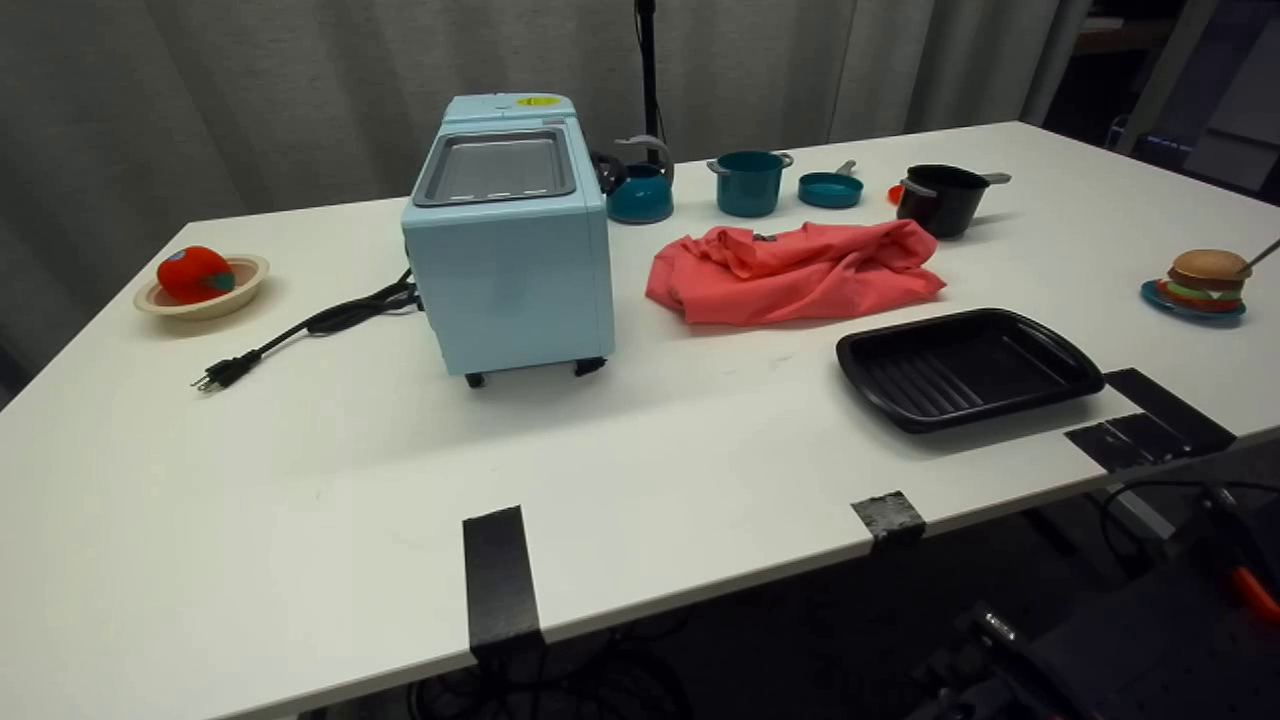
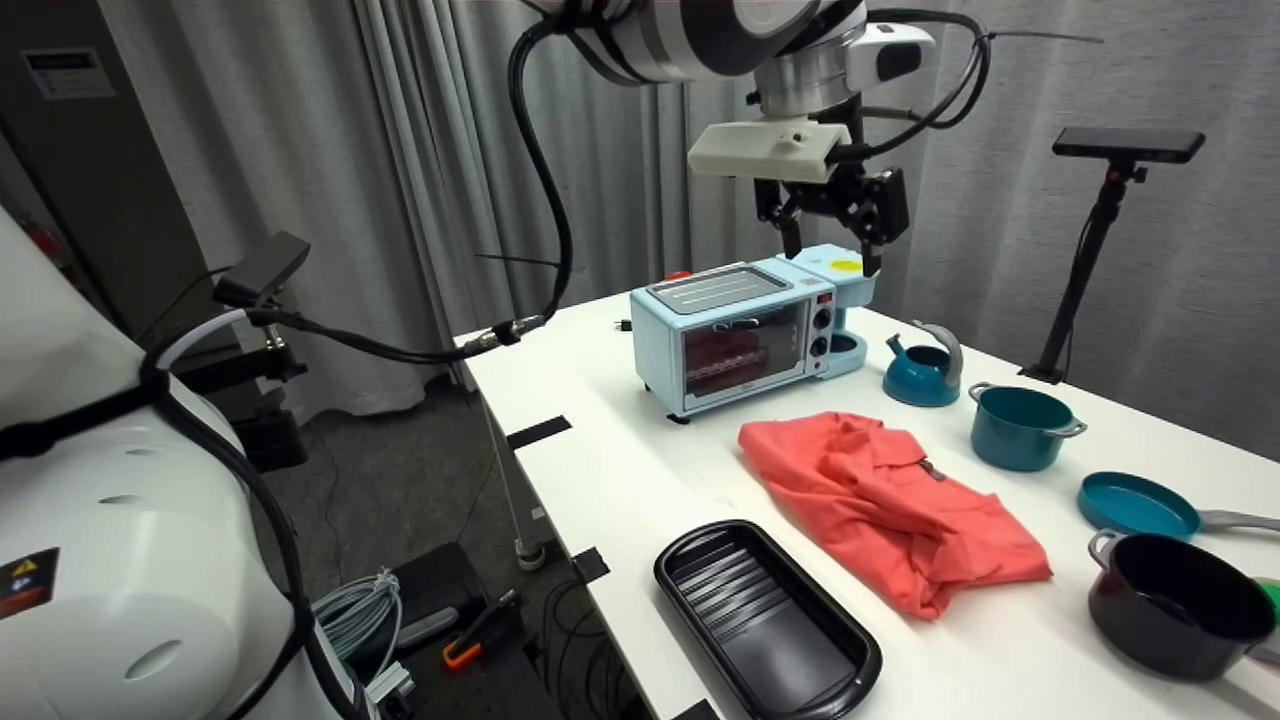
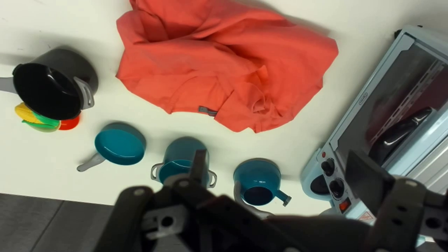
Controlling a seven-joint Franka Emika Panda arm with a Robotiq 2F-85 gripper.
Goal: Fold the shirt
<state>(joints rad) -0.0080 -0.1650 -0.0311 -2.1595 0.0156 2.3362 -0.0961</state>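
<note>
The shirt is a wrinkled coral-red garment lying bunched on the white table, in both exterior views (image 1: 800,275) (image 2: 880,500). In the wrist view the shirt (image 3: 224,59) fills the upper middle, with folds and a small dark tag at its lower edge. Its upper edge is cut off by the frame there. My gripper (image 2: 832,250) hangs in the air above the far end of the light-blue toaster oven, well away from the shirt. In the wrist view the gripper's fingers (image 3: 278,159) are wide apart with nothing held between them. The gripper is out of view in an exterior view.
The light-blue toaster oven (image 2: 740,330) stands beside the shirt. A teal kettle (image 2: 922,375), teal pot (image 2: 1020,428), teal pan (image 2: 1138,505) and black pot (image 2: 1175,605) line the shirt's far side. A black tray (image 2: 770,620) lies on its near side. A toy burger (image 1: 1205,280) sits farther off.
</note>
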